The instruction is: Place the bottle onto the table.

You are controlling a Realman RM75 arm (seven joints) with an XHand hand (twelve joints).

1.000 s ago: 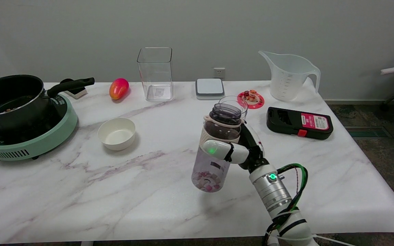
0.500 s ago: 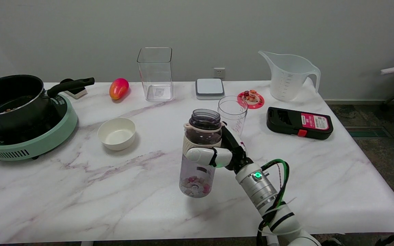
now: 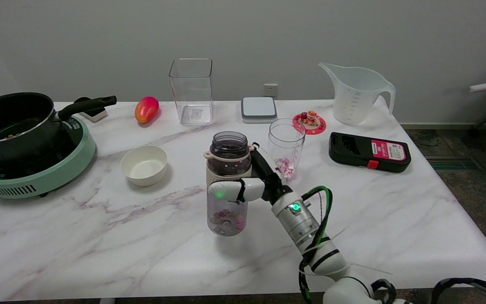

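— What is seen around the bottle (image 3: pixel 228 182)?
— A clear cup (image 3: pixel 285 147) with pink pieces is seen just behind it to the right, a white bowl (image 3: pixel 144 164) to its left; the marble tabletop (image 3: pixel 99 228) lies bare in front.
— And the hand?
— The bottle is gripped at mid-body by the right hand (image 3: pixel 251 183) (fingers wrapped round), held upright near the tabletop's middle; contact with the surface cannot be told.
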